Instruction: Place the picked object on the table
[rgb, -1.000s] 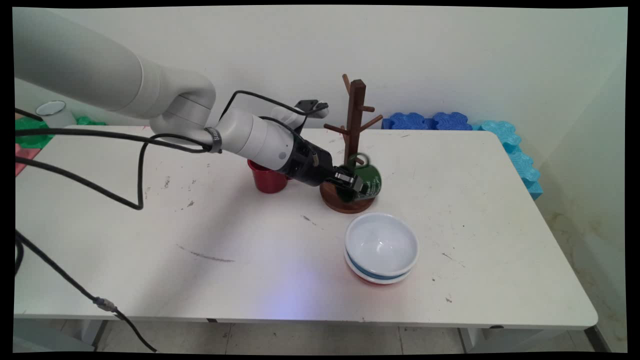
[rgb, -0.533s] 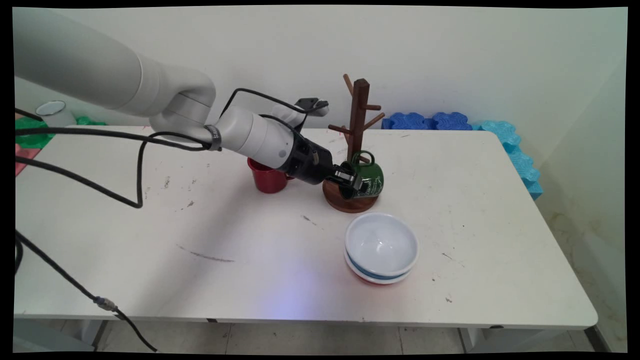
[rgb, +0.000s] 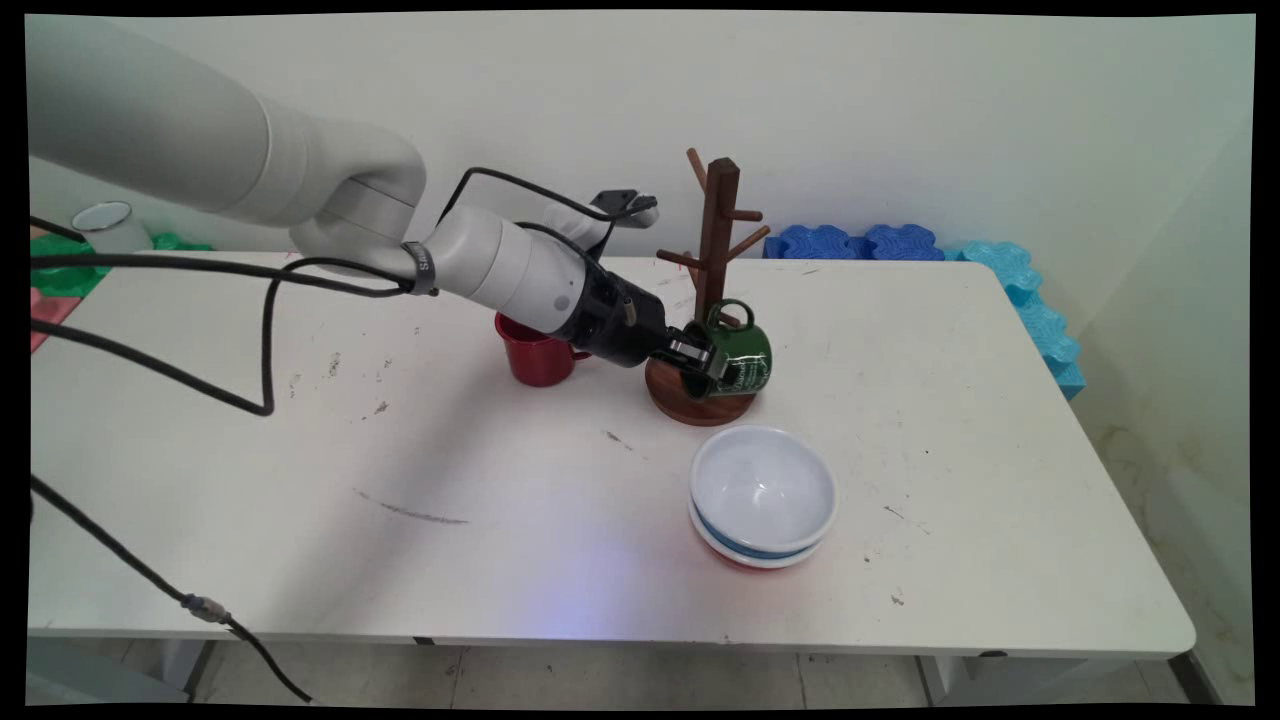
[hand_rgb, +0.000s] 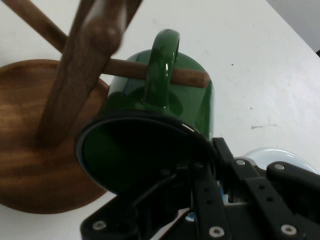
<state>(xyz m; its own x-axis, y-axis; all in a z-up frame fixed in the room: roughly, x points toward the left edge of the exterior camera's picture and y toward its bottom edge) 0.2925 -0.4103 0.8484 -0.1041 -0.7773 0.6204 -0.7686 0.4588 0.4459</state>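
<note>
On the white table (rgb: 950, 420), main view: one wooden mug tree (rgb: 714, 290), one green mug (rgb: 742, 358), one red cup (rgb: 536, 358), one stack of bowls (rgb: 762, 496), white uppermost with a blue rim beneath and red at the bottom. One gripper (rgb: 703, 362), clamped on the green mug's rim, holds it tilted on its side over the tree's round base, handle uppermost against a low peg. Mug glossy dark green with pale lettering on its side, too small to read. Red cup partly hidden behind the arm. Hand view: one green mug (hand_rgb: 150, 135), dark interior facing the camera, handle looped over one peg of the mug tree (hand_rgb: 65, 100); gripper (hand_rgb: 200, 175) with one finger inside the rim, one outside; bowl edge cut off at lower right.
</note>
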